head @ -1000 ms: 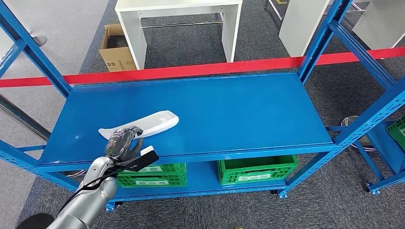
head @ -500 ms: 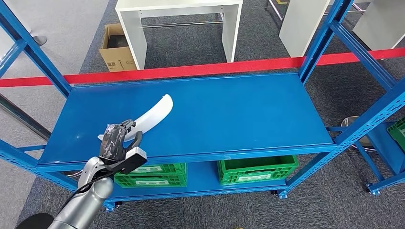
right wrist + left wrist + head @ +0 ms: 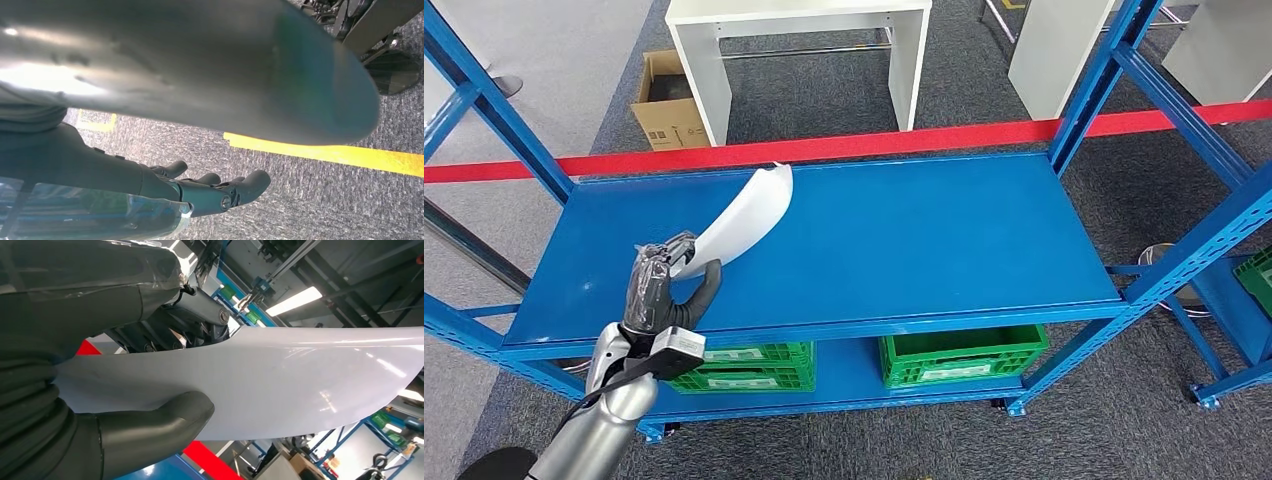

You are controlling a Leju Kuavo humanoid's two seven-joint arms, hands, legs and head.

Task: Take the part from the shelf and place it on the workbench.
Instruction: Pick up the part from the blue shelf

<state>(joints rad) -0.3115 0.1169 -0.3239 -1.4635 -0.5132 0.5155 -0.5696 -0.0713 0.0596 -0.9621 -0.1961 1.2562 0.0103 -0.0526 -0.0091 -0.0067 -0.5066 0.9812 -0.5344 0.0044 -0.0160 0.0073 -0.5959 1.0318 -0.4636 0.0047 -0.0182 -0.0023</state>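
A: Where's the part?
B: White curved part (image 3: 744,220) is in the left robot hand (image 3: 659,285), thumb & fingers clamped on its near end, far tip angled up over the blue shelf (image 3: 904,230), left side.
A: Right robot hand (image 3: 200,192)?
B: Hangs above grey carpet w/ a yellow line (image 3: 345,155), fingers loosely apart, holding nothing.
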